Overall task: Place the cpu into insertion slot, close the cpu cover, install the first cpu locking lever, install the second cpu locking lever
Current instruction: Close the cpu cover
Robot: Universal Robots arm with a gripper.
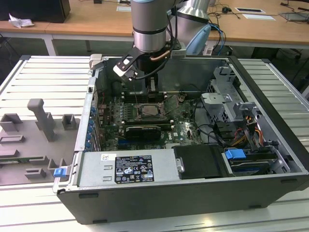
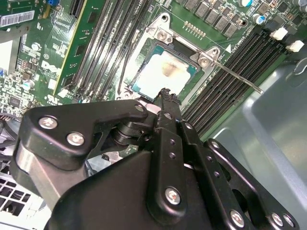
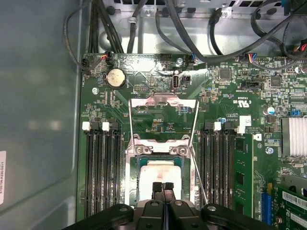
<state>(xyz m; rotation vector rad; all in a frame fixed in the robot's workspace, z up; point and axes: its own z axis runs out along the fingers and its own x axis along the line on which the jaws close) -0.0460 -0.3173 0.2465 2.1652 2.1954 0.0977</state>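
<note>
Matt black gripper (image 3: pixel 162 186), pale dull-metal cpu (image 3: pixel 158 173), shiny metal cpu cover (image 3: pixel 165 101), glossy green circuit board (image 3: pixel 225 98)

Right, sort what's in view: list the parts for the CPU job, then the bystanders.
Job: pale silvery square cpu, lying in the silver-rimmed dark insertion slot; silvery metal-frame cpu cover, open; thin wire locking lever; black fingers.
Bystanders: long black memory slots; round silver coin battery; blue plastic tab; grey moulded fixture.

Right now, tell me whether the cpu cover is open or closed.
Open: in the first wrist view the cpu cover stands raised off the insertion slot, leaving the cpu face bare.
</note>
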